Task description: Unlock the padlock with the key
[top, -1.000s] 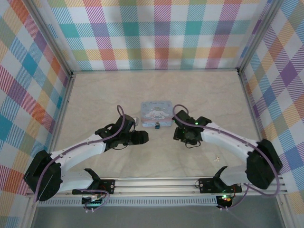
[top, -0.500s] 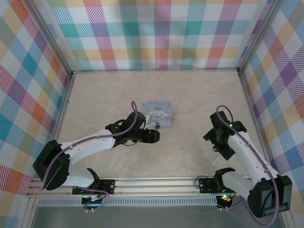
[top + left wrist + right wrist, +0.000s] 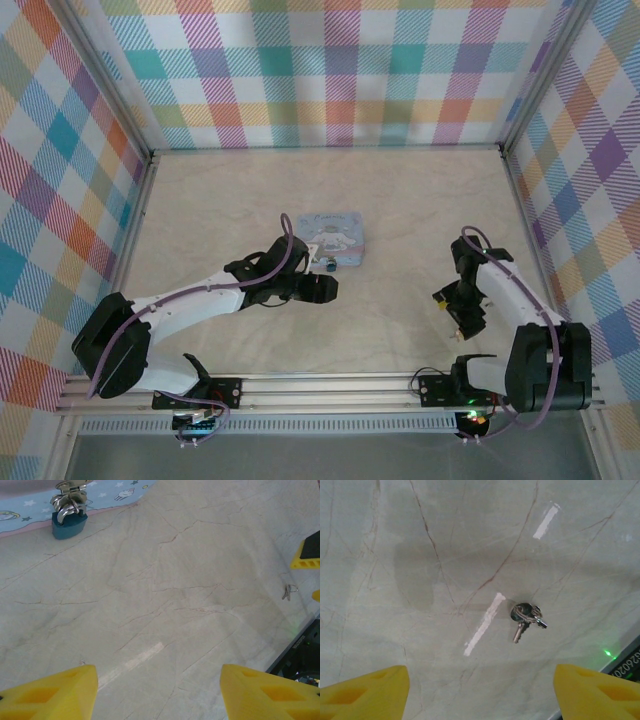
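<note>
Slippage worries us: our right gripper (image 3: 480, 695) hangs spread and empty over the tiny silvery key (image 3: 525, 617), flat on the pale marbled tabletop (image 3: 420, 555), well apart from the small blue padlock (image 3: 69, 522); a closing pinch could skate it away.

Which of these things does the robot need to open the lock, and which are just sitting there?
For the job:
padlock, blue, hanging on the tin's clasp
key, small and silvery, on a ring, lying on the table
right gripper, open above the key

Just sitting there:
tin, pale blue with a cartoon figure on its lid
</note>
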Robot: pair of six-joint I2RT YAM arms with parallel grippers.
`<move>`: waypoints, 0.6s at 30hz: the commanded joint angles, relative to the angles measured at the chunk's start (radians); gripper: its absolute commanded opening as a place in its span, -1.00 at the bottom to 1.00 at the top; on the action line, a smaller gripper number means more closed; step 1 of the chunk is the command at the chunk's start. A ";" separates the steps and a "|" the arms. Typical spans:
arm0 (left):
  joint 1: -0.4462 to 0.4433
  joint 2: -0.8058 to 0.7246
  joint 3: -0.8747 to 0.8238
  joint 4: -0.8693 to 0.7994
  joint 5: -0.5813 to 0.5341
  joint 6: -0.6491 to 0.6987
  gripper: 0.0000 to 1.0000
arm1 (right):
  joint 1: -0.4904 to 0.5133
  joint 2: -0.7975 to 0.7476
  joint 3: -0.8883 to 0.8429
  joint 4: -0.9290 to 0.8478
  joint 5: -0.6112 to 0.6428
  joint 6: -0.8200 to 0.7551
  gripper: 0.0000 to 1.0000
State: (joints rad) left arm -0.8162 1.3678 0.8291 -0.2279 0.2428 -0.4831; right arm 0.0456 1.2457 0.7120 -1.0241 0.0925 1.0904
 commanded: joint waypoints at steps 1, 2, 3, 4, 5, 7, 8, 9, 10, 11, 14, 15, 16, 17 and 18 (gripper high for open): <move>-0.011 -0.009 -0.003 0.010 0.010 0.029 0.32 | -0.020 0.028 -0.008 0.021 0.013 0.031 0.48; -0.012 -0.008 -0.002 0.007 0.010 0.031 0.32 | -0.028 0.035 -0.012 0.026 0.017 0.031 0.47; -0.011 -0.007 -0.001 0.006 0.010 0.034 0.32 | -0.038 0.040 -0.018 0.036 0.021 0.030 0.46; -0.012 -0.007 -0.001 0.005 0.009 0.034 0.32 | -0.047 0.044 -0.027 0.054 0.021 0.025 0.45; -0.011 -0.007 -0.001 0.004 0.009 0.035 0.32 | -0.054 0.047 -0.038 0.067 0.020 0.025 0.45; -0.012 -0.007 -0.001 0.003 0.009 0.036 0.32 | -0.075 0.062 -0.058 0.097 0.010 0.022 0.44; -0.011 -0.006 -0.001 0.002 0.008 0.034 0.32 | -0.083 0.072 -0.066 0.101 0.013 0.026 0.45; -0.012 -0.006 -0.002 0.002 0.008 0.034 0.32 | -0.090 0.079 -0.074 0.110 0.013 0.032 0.45; -0.011 -0.006 -0.002 0.004 0.009 0.034 0.32 | -0.094 0.079 -0.086 0.124 0.016 0.040 0.44; -0.011 -0.005 -0.003 0.004 0.009 0.034 0.32 | -0.097 0.073 -0.096 0.135 0.021 0.052 0.43; -0.012 -0.001 0.001 -0.001 0.009 0.034 0.32 | -0.110 0.039 -0.136 0.187 0.019 0.073 0.35; -0.012 -0.001 0.004 -0.004 0.009 0.032 0.32 | -0.115 0.034 -0.139 0.192 0.022 0.072 0.34; -0.011 -0.002 0.003 -0.005 0.007 0.031 0.32 | -0.122 0.035 -0.140 0.193 0.027 0.069 0.33; -0.012 -0.003 0.003 -0.005 0.007 0.029 0.32 | -0.128 0.037 -0.141 0.194 0.033 0.064 0.33; -0.012 -0.005 0.002 -0.005 0.005 0.029 0.32 | -0.137 0.041 -0.142 0.197 0.036 0.059 0.31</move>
State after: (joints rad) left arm -0.8162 1.3678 0.8291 -0.2298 0.2451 -0.4736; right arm -0.0669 1.2804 0.5938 -0.8581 0.0803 1.1229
